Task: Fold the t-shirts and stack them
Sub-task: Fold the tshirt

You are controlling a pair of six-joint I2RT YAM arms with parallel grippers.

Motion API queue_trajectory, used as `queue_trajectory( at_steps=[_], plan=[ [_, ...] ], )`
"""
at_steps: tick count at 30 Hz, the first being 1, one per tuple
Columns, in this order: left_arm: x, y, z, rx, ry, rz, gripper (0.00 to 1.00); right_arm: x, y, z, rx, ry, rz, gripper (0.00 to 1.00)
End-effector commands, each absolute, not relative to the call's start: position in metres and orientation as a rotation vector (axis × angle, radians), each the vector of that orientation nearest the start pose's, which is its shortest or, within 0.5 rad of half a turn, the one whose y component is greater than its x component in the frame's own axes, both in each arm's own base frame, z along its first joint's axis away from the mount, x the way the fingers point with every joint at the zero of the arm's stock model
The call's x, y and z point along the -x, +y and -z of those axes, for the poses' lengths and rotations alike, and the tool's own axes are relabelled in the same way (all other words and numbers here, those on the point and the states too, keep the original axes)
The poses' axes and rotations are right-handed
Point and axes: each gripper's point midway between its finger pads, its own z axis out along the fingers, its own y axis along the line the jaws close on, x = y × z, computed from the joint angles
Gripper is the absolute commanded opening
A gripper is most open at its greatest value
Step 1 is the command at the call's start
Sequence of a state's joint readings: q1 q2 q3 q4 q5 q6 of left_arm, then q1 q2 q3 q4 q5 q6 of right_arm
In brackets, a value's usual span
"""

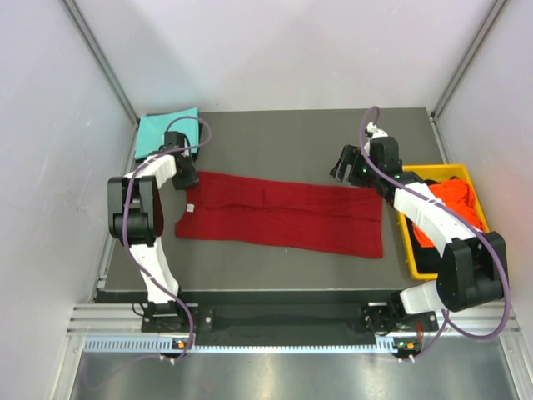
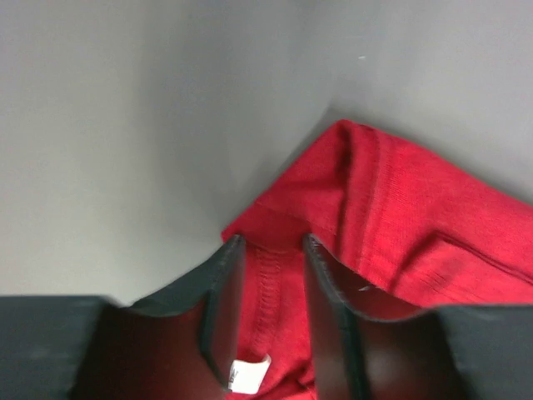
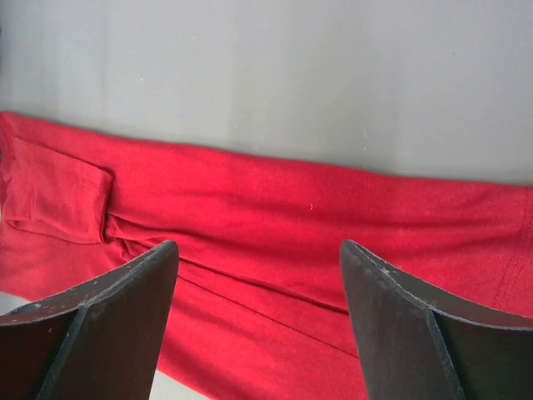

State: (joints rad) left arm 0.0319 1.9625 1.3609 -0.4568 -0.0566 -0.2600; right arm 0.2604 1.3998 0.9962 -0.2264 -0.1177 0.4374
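Dark red cloth t-shirt (image 1: 283,215) lies folded long across frame centre; my left gripper (image 1: 186,180) pinches its upper-left corner, my right gripper (image 1: 344,172) hangs spread near its upper-right edge.

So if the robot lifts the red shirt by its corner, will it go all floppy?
Probably floppy: the red shirt lies flat with soft wrinkles, so it would likely droop from the left claw. Pushed, it would probably bunch up rather than slide whole.
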Motion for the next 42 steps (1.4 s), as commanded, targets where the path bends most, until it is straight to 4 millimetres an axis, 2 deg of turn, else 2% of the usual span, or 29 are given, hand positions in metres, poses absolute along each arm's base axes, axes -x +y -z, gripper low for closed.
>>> queue_trajectory(
  at_steps=[1, 2, 6, 9, 13, 15, 16, 17, 19, 21, 22, 24, 25, 27, 29, 30, 31, 32, 33, 34, 36, 38, 39, 40, 41, 42],
  plan=[
    [-0.452, 0.02, -0.027, 0.386, 2.595, -0.034, 0.35, -0.381, 0.144, -0.177, -0.095, 2.178, -0.522, 0.79],
    [-0.454, 0.02, -0.022, 0.386, 2.605, -0.031, 0.32, -0.381, 0.144, -0.176, -0.092, 2.184, -0.519, 0.79],
    [-0.472, 0.017, -0.02, 0.359, 2.578, 0.0, 0.09, -0.383, 0.142, -0.181, -0.089, 2.175, -0.505, 0.79],
    [-0.485, 0.007, -0.017, 0.339, 2.549, 0.067, 0.01, -0.385, 0.141, -0.182, -0.096, 2.172, -0.495, 0.79],
    [-0.501, -0.02, -0.015, 0.269, 2.534, 0.194, 0.0, -0.387, 0.14, -0.181, -0.096, 2.183, -0.483, 0.79],
    [-0.506, -0.023, -0.013, 0.253, 2.531, 0.205, 0.0, -0.389, 0.138, -0.182, -0.1, 2.178, -0.471, 0.79],
    [-0.51, -0.042, -0.012, 0.206, 2.523, 0.224, 0.0, -0.389, 0.138, -0.183, -0.101, 2.175, -0.469, 0.79],
    [-0.515, -0.047, -0.014, 0.19, 2.512, 0.25, 0.0, -0.39, 0.137, -0.183, -0.107, 2.172, -0.459, 0.79],
    [-0.521, -0.06, -0.011, 0.184, 2.501, 0.299, 0.0, -0.392, 0.137, -0.183, -0.112, 2.169, -0.461, 0.79],
    [-0.534, -0.073, -0.018, 0.178, 2.463, 0.365, 0.0, -0.393, 0.138, -0.181, -0.121, 2.172, -0.465, 0.79],
    [-0.536, -0.081, -0.012, 0.17, 2.468, 0.388, 0.0, -0.396, 0.138, -0.182, -0.123, 2.161, -0.469, 0.79],
    [-0.547, -0.094, -0.019, 0.169, 2.441, 0.456, 0.0, -0.399, 0.137, -0.178, -0.155, 2.165, -0.461, 0.79],
    [-0.55, -0.1, -0.013, 0.168, 2.447, 0.473, 0.0, -0.401, 0.137, -0.178, -0.162, 2.161, -0.462, 0.79],
    [-0.563, -0.109, -0.019, 0.182, 2.403, 0.521, 0.0, -0.404, 0.139, -0.176, -0.176, 2.166, -0.467, 0.79],
    [-0.572, -0.116, -0.014, 0.216, 2.385, 0.55, 0.0, -0.404, 0.144, -0.176, -0.18, 2.166, -0.488, 0.79],
    [-0.589, -0.119, -0.026, 0.217, 2.324, 0.565, 0.0, -0.405, 0.147, -0.174, -0.177, 2.168, -0.492, 0.78],
    [-0.595, -0.12, -0.016, 0.236, 2.319, 0.573, 0.0, -0.405, 0.149, -0.175, -0.171, 2.168, -0.495, 0.79],
    [-0.605, -0.122, -0.018, 0.276, 2.286, 0.596, 0.0, -0.404, 0.153, -0.174, -0.162, 2.172, -0.499, 0.79],
    [-0.625, -0.123, -0.033, 0.288, 2.209, 0.601, 0.0, -0.404, 0.156, -0.173, -0.156, 2.175, -0.502, 0.79],
    [-0.634, -0.121, -0.02, 0.33, 2.195, 0.598, 0.0, -0.402, 0.159, -0.173, -0.149, 2.182, -0.503, 0.79],
    [-0.664, -0.127, -0.024, 0.433, 2.099, 0.675, 0.0, -0.4, 0.165, -0.172, -0.128, 2.205, -0.508, 0.79],
    [-0.679, -0.13, -0.022, 0.539, 2.054, 0.733, 0.0, -0.4, 0.169, -0.178, -0.102, 2.202, -0.5, 0.78],
    [-0.683, -0.131, 0.0, 0.582, 2.065, 0.741, 0.0, -0.399, 0.169, -0.178, -0.099, 2.206, -0.494, 0.78],
    [-0.69, -0.13, 0.003, 0.618, 2.05, 0.749, 0.0, -0.399, 0.17, -0.18, -0.097, 2.201, -0.492, 0.78],
    [-0.702, -0.13, -0.009, 0.657, 1.995, 0.773, 0.0, -0.399, 0.169, -0.181, -0.098, 2.197, -0.485, 0.78],
    [-0.704, -0.131, 0.009, 0.683, 2.0, 0.778, 0.0, -0.4, 0.169, -0.184, -0.101, 2.189, -0.485, 0.78]
  ],
)
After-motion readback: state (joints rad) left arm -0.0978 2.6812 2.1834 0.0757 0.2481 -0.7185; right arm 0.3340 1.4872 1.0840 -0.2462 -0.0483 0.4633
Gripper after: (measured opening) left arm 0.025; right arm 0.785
